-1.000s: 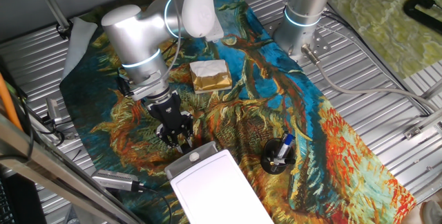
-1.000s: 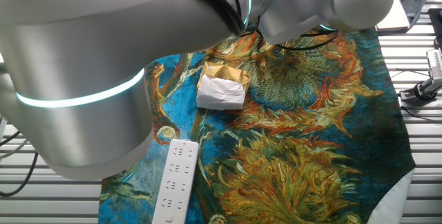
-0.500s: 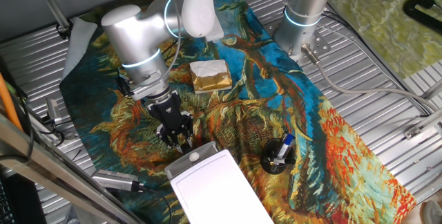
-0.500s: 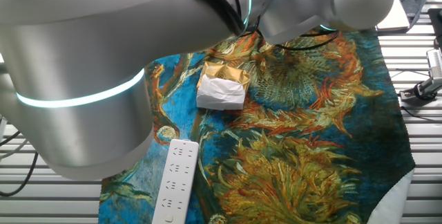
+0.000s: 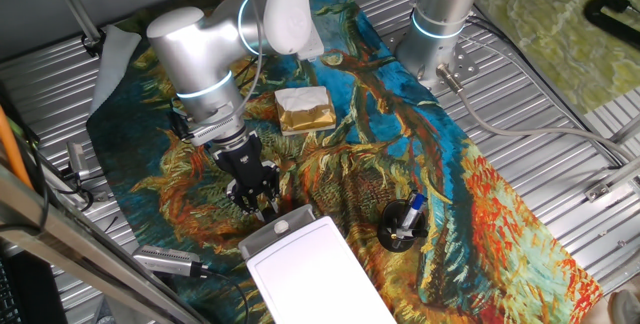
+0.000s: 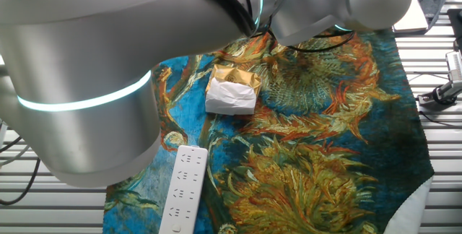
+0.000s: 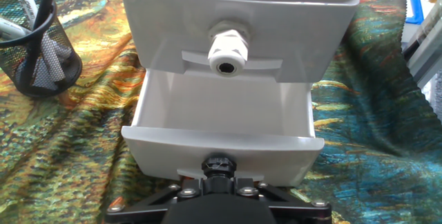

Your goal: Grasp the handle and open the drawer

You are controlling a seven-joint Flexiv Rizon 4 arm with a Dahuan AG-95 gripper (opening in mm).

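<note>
In the hand view the white box (image 7: pixel 242 16) has two drawers. The lower drawer (image 7: pixel 221 144) stands pulled out towards me, with its hollow inside showing. My gripper (image 7: pixel 219 175) sits against that drawer's front wall, jaws close together; the handle there shows at the jaws. The upper drawer is closed and its round white knob (image 7: pixel 226 51) shows. In one fixed view the gripper (image 5: pixel 262 207) points down at the drawer end of the box (image 5: pixel 315 274). The other fixed view is mostly filled by the arm and shows neither box nor gripper.
A black mesh pen holder (image 7: pixel 34 37) stands left of the box, also in one fixed view (image 5: pixel 403 226). A gold-and-white block (image 5: pixel 304 109) lies on the patterned cloth beside the arm. A long white power strip lies near the cloth's edge. A second arm's base (image 5: pixel 440 14) stands at the back.
</note>
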